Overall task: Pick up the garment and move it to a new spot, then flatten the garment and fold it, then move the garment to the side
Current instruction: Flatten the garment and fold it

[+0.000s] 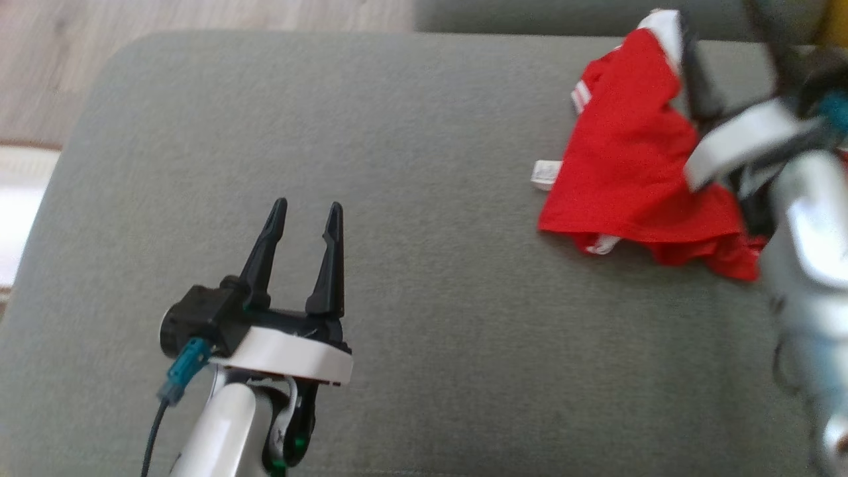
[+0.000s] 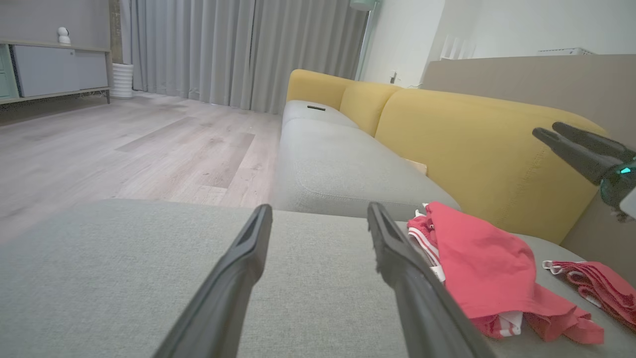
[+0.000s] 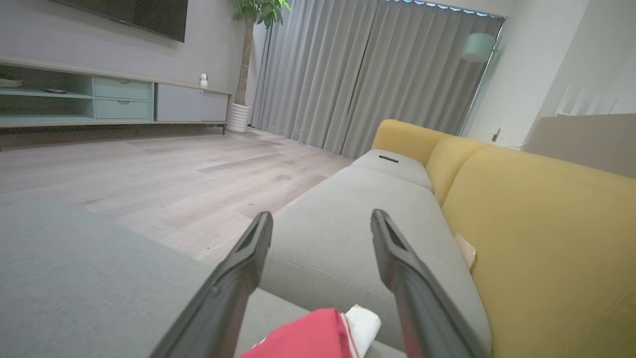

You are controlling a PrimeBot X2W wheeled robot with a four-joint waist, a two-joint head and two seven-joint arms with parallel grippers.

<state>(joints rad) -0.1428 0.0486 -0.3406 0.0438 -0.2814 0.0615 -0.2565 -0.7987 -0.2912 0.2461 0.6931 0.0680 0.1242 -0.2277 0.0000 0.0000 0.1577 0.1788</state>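
Red garment (image 1: 629,165) heaped at the far right edge of the cushion (image 1: 397,132), nothing gripped.
Your right gripper (image 3: 322,219) hangs spread wide over it; your left gripper (image 1: 306,212), also spread, hovers near the front left. To flatten well, pinch two separate hem corners, not the bunched middle, and draw them apart.

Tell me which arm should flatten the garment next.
Right, I'd say. The right gripper hangs open well above the garment; the left gripper is open too, but off to the side over bare cushion.
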